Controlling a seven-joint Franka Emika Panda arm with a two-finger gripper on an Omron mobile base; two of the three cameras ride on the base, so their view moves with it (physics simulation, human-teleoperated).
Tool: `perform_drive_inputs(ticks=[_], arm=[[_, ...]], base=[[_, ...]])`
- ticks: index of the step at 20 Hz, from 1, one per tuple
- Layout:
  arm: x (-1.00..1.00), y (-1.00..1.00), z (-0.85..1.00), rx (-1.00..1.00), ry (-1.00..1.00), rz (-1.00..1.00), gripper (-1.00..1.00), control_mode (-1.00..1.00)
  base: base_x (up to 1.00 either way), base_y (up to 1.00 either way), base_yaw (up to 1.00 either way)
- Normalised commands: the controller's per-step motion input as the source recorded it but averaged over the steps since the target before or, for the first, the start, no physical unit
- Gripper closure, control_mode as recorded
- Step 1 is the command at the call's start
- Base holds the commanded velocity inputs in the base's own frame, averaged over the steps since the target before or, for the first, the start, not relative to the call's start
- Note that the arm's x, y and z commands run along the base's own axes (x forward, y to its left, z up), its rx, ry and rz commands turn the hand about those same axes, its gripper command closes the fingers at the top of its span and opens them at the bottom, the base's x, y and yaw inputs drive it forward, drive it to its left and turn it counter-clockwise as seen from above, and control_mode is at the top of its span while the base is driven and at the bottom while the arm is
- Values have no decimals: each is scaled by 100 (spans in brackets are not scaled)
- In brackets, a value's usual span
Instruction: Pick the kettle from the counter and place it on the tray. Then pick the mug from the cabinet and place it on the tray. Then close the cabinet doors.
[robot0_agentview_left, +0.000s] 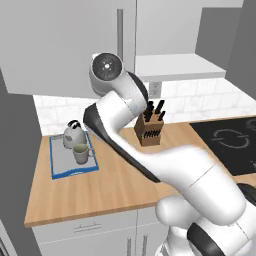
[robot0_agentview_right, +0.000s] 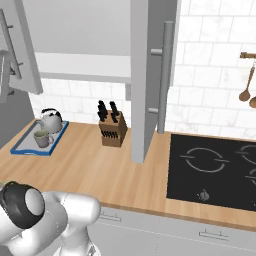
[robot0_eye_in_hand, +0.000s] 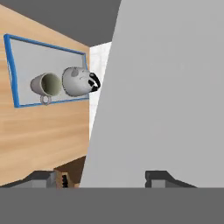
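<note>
The blue-rimmed tray (robot0_agentview_left: 60, 170) (robot0_agentview_right: 22, 145) (robot0_eye_in_hand: 26, 48) lies at the counter's left end. On it stand the silver kettle (robot0_agentview_left: 73, 134) (robot0_agentview_right: 50, 120) (robot0_eye_in_hand: 78, 81) and, beside it, the grey-beige mug (robot0_agentview_left: 81, 153) (robot0_agentview_right: 42, 138) (robot0_eye_in_hand: 46, 84). Both cabinet doors stand open: the left door (robot0_agentview_left: 60, 45) (robot0_agentview_right: 22, 45) is angled out and the right door (robot0_agentview_right: 145, 75) juts edge-on over the counter. The white shelf floor (robot0_agentview_left: 180, 67) (robot0_agentview_right: 85, 65) is bare. My gripper (robot0_eye_in_hand: 103, 179) is open, close up to a flat grey door panel (robot0_eye_in_hand: 166, 87) whose edge runs between the fingertips (robot0_eye_in_hand: 164, 177).
A brown knife block (robot0_agentview_left: 150, 127) (robot0_agentview_right: 112, 129) stands mid-counter by the tiled wall. The black stovetop (robot0_agentview_left: 230, 142) (robot0_agentview_right: 215, 170) is set into the right end of the wooden counter (robot0_agentview_left: 110, 180) (robot0_agentview_right: 85, 165). Wooden spoons (robot0_agentview_right: 246, 80) hang on the wall at far right.
</note>
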Motion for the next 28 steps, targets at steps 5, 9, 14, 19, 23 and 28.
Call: perform_drive_inputs(ticks=[5, 9, 14, 19, 23, 28], arm=[[95, -12, -29, 0, 7, 0, -100, -100], [93, -6, -27, 0, 2, 0, -100, -100], [57, 0, -11, 0, 0, 0, -100, -100], [57, 0, -33, 0, 1, 0, -100, -100], [30, 5, -42, 0, 0, 0, -100, -100], [-32, 0, -5, 0, 0, 7, -100, -100]], base=[[0, 0, 0], [0, 0, 0], [0, 0, 0], [0, 0, 0], [0, 0, 0], [0, 0, 0]])
